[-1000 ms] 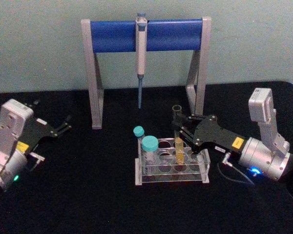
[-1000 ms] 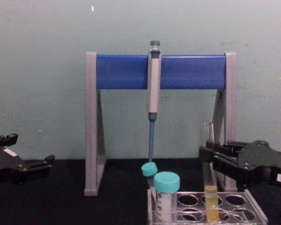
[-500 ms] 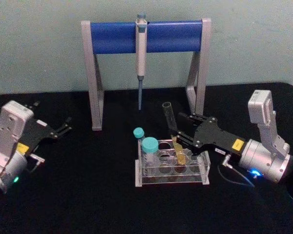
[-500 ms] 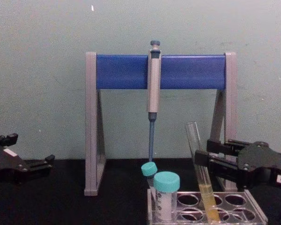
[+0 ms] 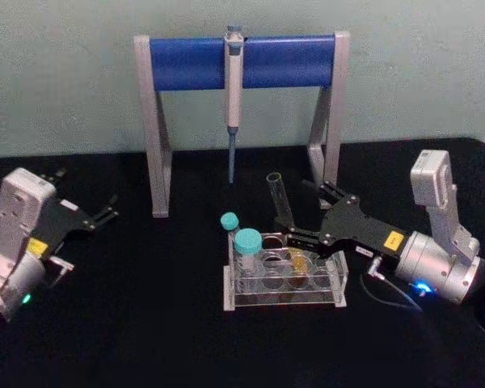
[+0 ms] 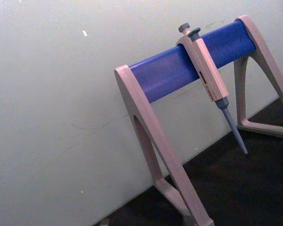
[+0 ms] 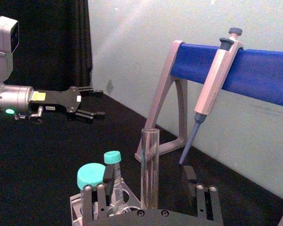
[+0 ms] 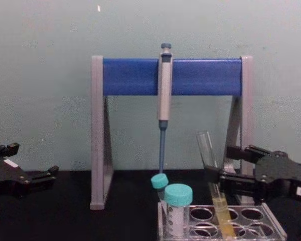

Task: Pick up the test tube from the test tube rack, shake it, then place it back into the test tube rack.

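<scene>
Right hand: my fingers are spread on either side of the tube, not pinching it.
Tube: foot in a rack hole, leaning left.
Risk: closing off-centre may tip it and spill.
Left hand: idle, spread.

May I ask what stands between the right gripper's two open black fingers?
The slim clear glass test tube, with gaps either side, in the right wrist view.
</scene>
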Action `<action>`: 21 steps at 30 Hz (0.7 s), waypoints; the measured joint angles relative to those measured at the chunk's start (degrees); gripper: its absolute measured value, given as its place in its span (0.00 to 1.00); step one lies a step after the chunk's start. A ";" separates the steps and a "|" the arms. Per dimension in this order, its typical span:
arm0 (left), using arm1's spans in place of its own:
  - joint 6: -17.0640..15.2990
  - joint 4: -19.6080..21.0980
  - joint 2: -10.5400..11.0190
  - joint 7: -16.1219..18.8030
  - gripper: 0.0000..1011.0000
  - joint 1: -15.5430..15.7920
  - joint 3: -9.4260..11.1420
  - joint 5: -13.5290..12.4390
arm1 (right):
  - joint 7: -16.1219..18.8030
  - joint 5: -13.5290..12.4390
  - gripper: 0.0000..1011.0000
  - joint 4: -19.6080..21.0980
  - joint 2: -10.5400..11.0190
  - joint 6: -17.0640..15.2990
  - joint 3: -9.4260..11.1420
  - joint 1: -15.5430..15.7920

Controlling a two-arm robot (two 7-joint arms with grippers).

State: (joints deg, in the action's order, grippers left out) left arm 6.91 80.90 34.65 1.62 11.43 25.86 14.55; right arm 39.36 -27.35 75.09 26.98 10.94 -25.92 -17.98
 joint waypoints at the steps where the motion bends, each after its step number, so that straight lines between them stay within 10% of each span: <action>1: 0.00 0.00 0.00 0.00 0.99 0.00 0.00 0.00 | 0.00 -0.01 0.94 0.00 0.00 0.00 0.00 0.00; 21: 0.00 0.00 0.00 0.00 0.99 0.00 0.00 0.00 | -0.57 -0.24 0.99 1.34 0.08 1.44 0.92 0.91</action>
State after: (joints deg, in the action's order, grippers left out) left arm 6.91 80.90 34.65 1.62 11.43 25.86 14.55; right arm 38.79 -27.58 76.43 27.06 12.37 -25.00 -17.06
